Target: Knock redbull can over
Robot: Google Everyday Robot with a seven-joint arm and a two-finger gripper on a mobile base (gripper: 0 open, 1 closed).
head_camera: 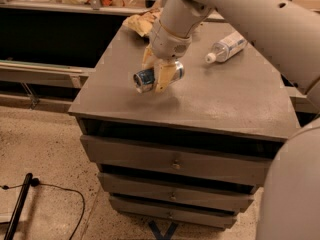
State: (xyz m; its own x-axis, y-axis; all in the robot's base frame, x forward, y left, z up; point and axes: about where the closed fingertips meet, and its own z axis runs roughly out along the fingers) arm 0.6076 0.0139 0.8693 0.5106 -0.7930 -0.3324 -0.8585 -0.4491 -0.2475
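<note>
The redbull can (146, 78) is silver and blue and lies on its side between the yellowish fingers (166, 76) of my gripper (156, 73). The gripper is shut on the can and holds it just above the grey cabinet top (220, 99), near its front left part. The can's shiny silver end points to the right back. My pale arm reaches down from the upper right.
A clear plastic bottle (226, 47) with a white cap lies at the back right of the top. A brown-and-yellow snack bag (138, 22) lies at the back left, partly behind the arm. The cabinet has drawers (175, 161) below. A black cable (55, 194) lies on the floor.
</note>
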